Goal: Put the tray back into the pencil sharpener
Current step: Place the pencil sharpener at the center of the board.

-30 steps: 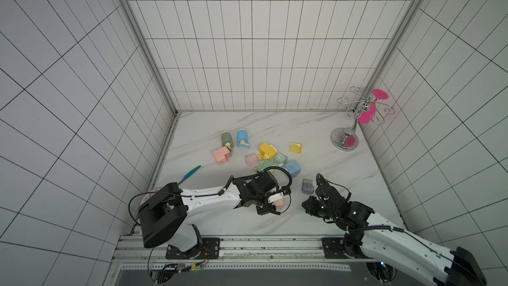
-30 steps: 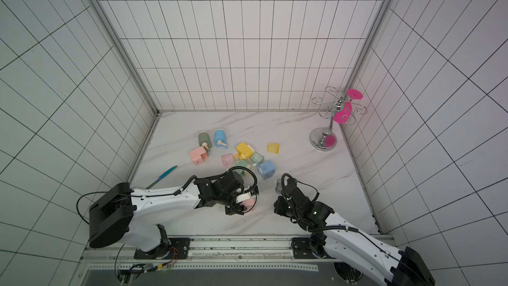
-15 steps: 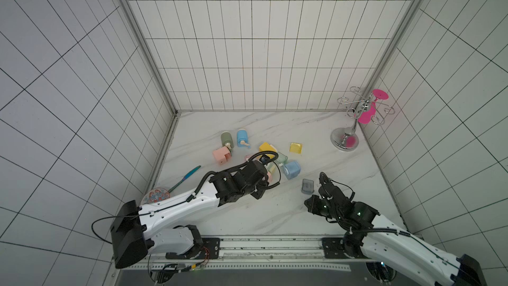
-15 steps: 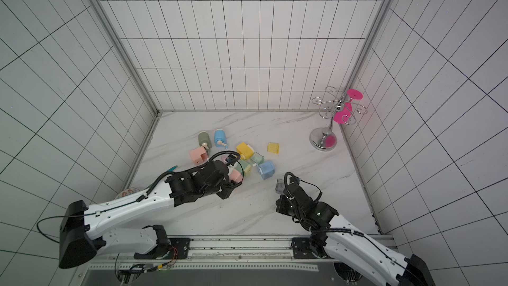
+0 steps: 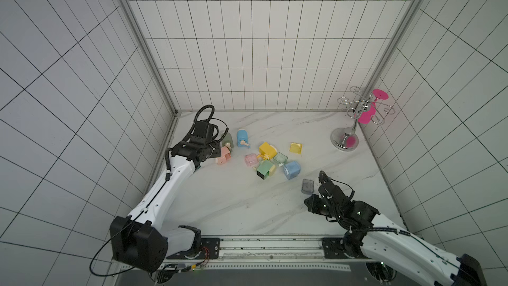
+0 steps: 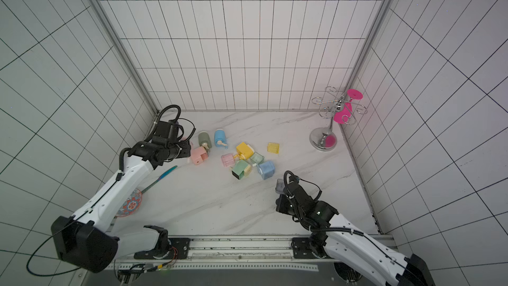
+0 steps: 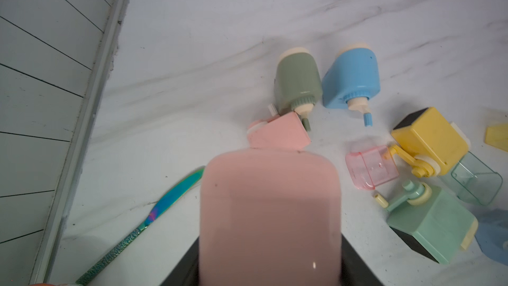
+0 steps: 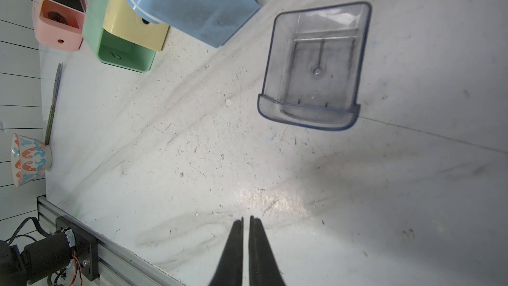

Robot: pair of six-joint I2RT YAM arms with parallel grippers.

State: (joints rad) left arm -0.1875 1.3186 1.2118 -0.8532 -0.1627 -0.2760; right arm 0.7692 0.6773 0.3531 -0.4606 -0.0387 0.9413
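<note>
2 right fingers (image 8: 233,248) stood together near a clear, boxy plastic tray (image 8: 313,64) on the marble desk (image 8: 165,160); left fingers (image 7: 184,273) clamped a smooth, rounded pink block (image 7: 270,210).

Both top views look steeply down from high above the front rail (image 5: 272,255), facing the back wall, far enough to take in both arms and the whole marble table (image 5: 233,207). The left wrist camera sits close behind a held pink object (image 7: 269,215). The right wrist camera hangs low over the table, with the right gripper (image 8: 246,220) in the foreground and a clear tray (image 8: 313,64) beyond. All views share the cluster of coloured sharpeners (image 5: 265,167)
</note>
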